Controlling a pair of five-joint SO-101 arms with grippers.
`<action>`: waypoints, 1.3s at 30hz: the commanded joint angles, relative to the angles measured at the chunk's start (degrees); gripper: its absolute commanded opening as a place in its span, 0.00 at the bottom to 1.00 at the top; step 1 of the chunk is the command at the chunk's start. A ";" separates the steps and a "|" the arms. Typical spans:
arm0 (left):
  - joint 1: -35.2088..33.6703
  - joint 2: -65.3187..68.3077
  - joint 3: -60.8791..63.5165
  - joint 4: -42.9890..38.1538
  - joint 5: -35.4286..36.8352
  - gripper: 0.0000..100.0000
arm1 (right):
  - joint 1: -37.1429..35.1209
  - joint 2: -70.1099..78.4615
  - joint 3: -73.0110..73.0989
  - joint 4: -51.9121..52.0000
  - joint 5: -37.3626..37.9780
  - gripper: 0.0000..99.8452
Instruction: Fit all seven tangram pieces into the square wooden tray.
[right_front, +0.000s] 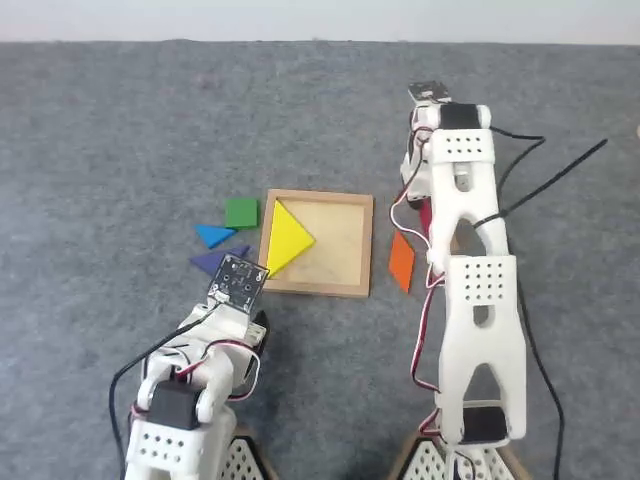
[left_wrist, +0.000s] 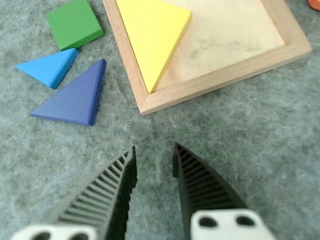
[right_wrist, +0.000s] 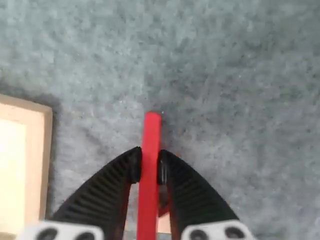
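Note:
The square wooden tray (right_front: 355, 290) lies mid-table with a yellow triangle (right_front: 287, 240) in its left part. To its left lie a green square (right_front: 241, 212), a light blue triangle (right_front: 213, 235) and a dark blue triangle (right_front: 213, 261). An orange parallelogram (right_front: 401, 260) lies just right of the tray. My left gripper (left_wrist: 154, 150) hangs open over bare carpet by the tray's (left_wrist: 220, 80) near-left corner, with nothing between its fingers. My right gripper (right_wrist: 149, 152) is shut on a red piece (right_wrist: 151, 130) held on edge above the carpet, right of the tray's rim (right_wrist: 39, 165).
Grey carpet covers the table, with free room in front of and behind the tray. The right arm (right_front: 470, 230) stretches over the area right of the tray, above the orange piece. Cables trail beside both arms.

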 joint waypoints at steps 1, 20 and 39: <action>-0.44 -0.97 -0.66 0.18 0.53 0.12 | 0.66 -1.54 -0.26 2.33 1.58 0.01; -0.44 -0.97 -0.66 0.18 0.53 0.12 | -14.11 -13.23 0.44 2.42 -4.04 0.01; -0.44 -0.97 -0.66 0.18 0.53 0.12 | -27.82 -6.64 0.35 -6.46 -8.62 0.01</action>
